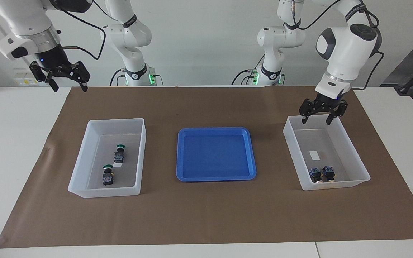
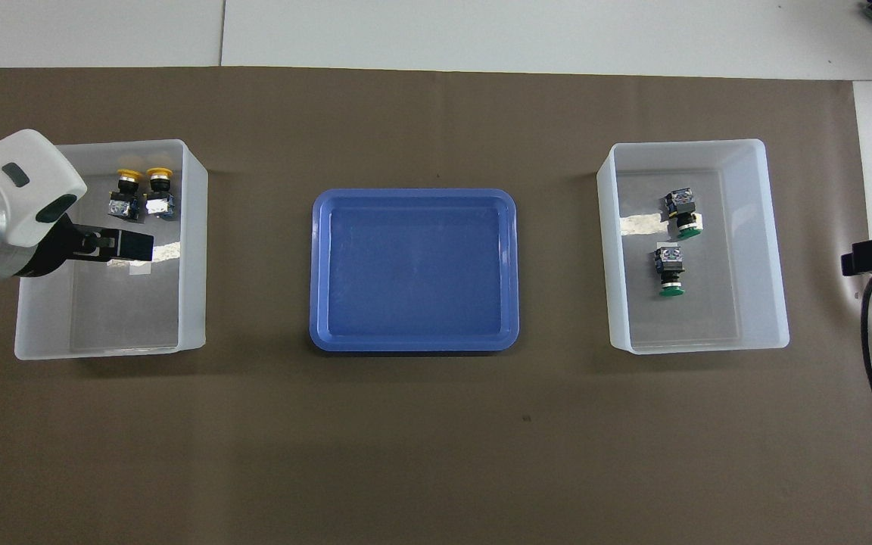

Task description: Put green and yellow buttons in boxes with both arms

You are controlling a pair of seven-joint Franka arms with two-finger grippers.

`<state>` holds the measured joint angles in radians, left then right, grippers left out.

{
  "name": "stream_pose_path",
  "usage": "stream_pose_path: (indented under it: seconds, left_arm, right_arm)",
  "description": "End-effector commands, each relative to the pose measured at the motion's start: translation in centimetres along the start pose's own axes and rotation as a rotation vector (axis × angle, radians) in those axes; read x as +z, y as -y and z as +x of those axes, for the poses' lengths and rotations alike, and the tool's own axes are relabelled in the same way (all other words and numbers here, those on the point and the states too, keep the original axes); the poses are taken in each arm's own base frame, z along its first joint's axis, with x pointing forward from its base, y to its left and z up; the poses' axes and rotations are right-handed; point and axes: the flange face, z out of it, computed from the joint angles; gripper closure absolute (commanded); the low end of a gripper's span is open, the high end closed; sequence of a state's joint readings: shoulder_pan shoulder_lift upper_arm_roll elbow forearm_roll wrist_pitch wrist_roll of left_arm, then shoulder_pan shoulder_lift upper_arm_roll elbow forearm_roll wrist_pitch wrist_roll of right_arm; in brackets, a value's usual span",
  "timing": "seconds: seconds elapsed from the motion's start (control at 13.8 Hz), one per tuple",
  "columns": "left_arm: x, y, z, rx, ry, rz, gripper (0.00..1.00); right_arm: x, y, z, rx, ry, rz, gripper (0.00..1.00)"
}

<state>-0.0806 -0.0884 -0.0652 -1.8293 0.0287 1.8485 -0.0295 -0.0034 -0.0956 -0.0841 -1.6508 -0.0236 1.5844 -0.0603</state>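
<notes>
robotics lab: 2 white arms (image 1: 346, 39) bolted at paper-covered white table (image 1: 13, 143), bare wall.

Both arms are glossy white, built of rounded jointed segments with dark grey oval patches on the wrist housings and thin black bands at the joints. Black cables loop loosely along each arm; green lights glow at both bases. Each ends in a black skeletal linkage, left gripper (image 1: 319, 119) and right gripper (image 1: 69, 86), with a small blue light just above.
</notes>
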Motion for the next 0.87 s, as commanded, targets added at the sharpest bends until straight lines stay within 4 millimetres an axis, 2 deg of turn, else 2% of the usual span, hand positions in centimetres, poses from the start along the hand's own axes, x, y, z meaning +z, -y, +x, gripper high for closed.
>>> stream_pose_path:
  seconds: [0.0,0.07,0.36,0.58,0.8]
  left_arm:
    - [-3.7,0.1,3.1,-0.001,0.041,0.017,0.0]
    - [-4.8,0.5,3.3,-0.003,0.053,0.016,0.0]
    - [-5.9,1.3,2.6,-0.021,0.074,-0.002,0.0]
    - [-7.1,3.0,-0.1,-0.053,0.156,-0.007,0.0]
    - [-6.5,4.5,-0.7,-0.091,0.163,-0.042,0.0]
  right_arm:
    - [0.0,0.0,-0.5,0.003,0.011,-0.007,0.0]
    - [0.0,0.0,-0.5,0.003,0.011,-0.007,0.0]
    - [-0.1,0.2,-0.5,-0.014,0.01,-0.007,0.0]
    - [-0.2,0.5,-0.6,-0.007,0.013,0.009,0.0]
    - [-0.6,0.7,-0.7,0.0,0.011,0.047,0.0]
